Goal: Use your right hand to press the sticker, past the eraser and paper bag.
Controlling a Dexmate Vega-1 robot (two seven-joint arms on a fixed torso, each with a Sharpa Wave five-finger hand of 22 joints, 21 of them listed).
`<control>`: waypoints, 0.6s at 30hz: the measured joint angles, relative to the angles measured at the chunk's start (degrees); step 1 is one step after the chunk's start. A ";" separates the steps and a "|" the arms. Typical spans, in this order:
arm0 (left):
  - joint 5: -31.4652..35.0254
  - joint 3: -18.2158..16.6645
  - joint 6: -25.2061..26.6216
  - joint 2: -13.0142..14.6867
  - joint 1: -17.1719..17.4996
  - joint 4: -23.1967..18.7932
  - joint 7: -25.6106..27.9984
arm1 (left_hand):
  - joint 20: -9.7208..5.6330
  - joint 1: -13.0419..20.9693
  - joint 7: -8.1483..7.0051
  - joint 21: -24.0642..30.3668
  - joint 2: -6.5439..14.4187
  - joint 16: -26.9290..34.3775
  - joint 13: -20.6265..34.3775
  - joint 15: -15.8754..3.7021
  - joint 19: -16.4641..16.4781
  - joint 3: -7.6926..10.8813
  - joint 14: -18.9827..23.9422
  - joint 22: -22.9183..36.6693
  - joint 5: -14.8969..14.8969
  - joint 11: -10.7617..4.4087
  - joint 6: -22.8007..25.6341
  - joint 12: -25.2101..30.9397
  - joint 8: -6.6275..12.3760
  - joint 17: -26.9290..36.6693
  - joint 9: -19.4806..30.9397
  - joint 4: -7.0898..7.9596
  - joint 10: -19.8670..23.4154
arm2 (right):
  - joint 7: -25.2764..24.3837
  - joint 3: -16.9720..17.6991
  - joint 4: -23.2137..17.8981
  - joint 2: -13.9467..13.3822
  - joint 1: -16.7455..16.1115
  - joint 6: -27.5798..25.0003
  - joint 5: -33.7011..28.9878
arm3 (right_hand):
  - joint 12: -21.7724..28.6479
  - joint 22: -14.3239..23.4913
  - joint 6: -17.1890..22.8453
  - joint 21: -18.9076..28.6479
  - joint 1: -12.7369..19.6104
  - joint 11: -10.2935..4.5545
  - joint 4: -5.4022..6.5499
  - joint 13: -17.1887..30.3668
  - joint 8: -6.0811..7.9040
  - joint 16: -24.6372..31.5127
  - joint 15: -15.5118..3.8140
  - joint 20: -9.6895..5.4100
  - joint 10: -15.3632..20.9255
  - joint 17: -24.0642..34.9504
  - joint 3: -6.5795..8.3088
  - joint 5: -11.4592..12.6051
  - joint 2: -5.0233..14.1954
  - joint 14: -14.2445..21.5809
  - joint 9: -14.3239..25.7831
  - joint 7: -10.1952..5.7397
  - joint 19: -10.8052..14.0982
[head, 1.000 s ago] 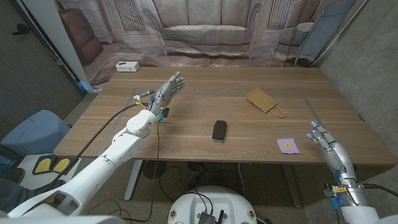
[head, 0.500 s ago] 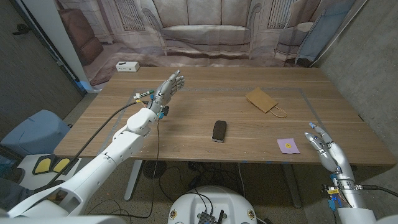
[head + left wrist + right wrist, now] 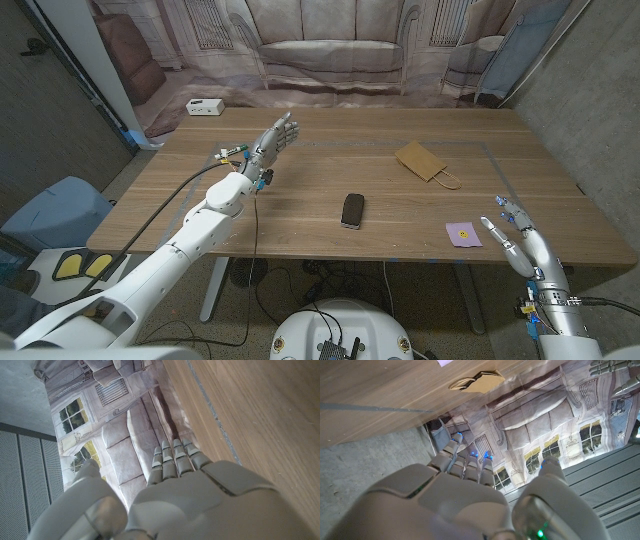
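Right hand [image 3: 516, 240] has turned, staying in about the same place.

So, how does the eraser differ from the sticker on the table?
The eraser is dark, thick and oblong, while the sticker is a flat purple square with a small yellow mark. The eraser lies near the table's middle; the sticker lies close to the right hand. Neither is touched by a hand.

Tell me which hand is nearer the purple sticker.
Right. The right hand hovers open just beside the sticker at the table's near right edge. The left hand is raised far across the table, beyond the eraser.
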 measured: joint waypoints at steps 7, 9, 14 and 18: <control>0.32 0.02 -0.19 0.06 0.00 -0.12 0.26 | 0.00 0.16 0.00 0.00 0.17 0.00 0.00 0.20 0.00 0.25 -0.21 0.00 0.00 0.00 0.00 -0.29 0.00 0.00 0.00 -0.25 0.00 | -3.70 -0.95 -1.57 -1.20 -0.71 -4.22 -5.38 | 0.00 0.00 -0.08 0.00 -0.19 -0.13 0.00 0.00 0.00 0.00 -0.31 0.00 -0.12 0.00 0.00 0.22 -0.37 -0.31 0.01 -0.73 0.00; 0.33 0.00 -0.26 0.10 0.08 -0.22 0.37 | 0.00 0.29 0.00 0.00 0.32 0.00 0.00 0.20 0.00 0.25 -0.21 0.00 0.00 0.00 0.00 -0.35 0.00 0.00 -0.01 -0.25 0.00 | -4.81 -1.31 -2.11 -1.66 -0.88 -5.98 -7.25 | 0.00 0.00 -0.08 0.00 -0.19 -0.09 0.00 0.00 0.00 0.00 -0.31 -0.19 -0.15 0.00 0.00 0.23 -0.37 -0.31 0.00 -0.73 -0.18; 0.32 -0.29 -0.81 0.19 0.59 -0.50 0.59 | 0.01 0.00 0.00 0.00 0.61 0.00 0.00 0.20 -0.02 0.25 -0.21 0.00 0.00 0.00 0.00 -0.35 0.00 0.00 -0.01 -0.25 0.00 | -6.80 -2.45 -3.20 -3.15 -1.24 -9.28 -10.52 | 0.00 0.00 -0.08 0.00 -0.19 0.59 -0.21 0.00 0.00 0.00 -0.32 -0.20 -0.84 0.01 -0.22 0.23 -0.37 -0.94 0.01 -0.73 -0.62; 0.31 -0.52 -1.24 0.23 0.91 -0.75 0.72 | 0.19 0.00 -0.22 0.00 0.61 0.00 0.00 0.20 -0.20 0.25 -0.21 0.00 0.00 0.00 -0.23 -0.35 0.00 0.00 -0.01 -0.25 0.00 | -8.15 -3.26 -3.74 -4.30 -1.45 -11.75 -12.36 | 0.00 0.00 -0.08 0.00 -0.22 0.59 -0.21 0.01 0.00 0.00 -0.32 -0.10 -0.83 0.01 -0.22 0.22 -0.40 -0.94 0.01 -0.72 -0.91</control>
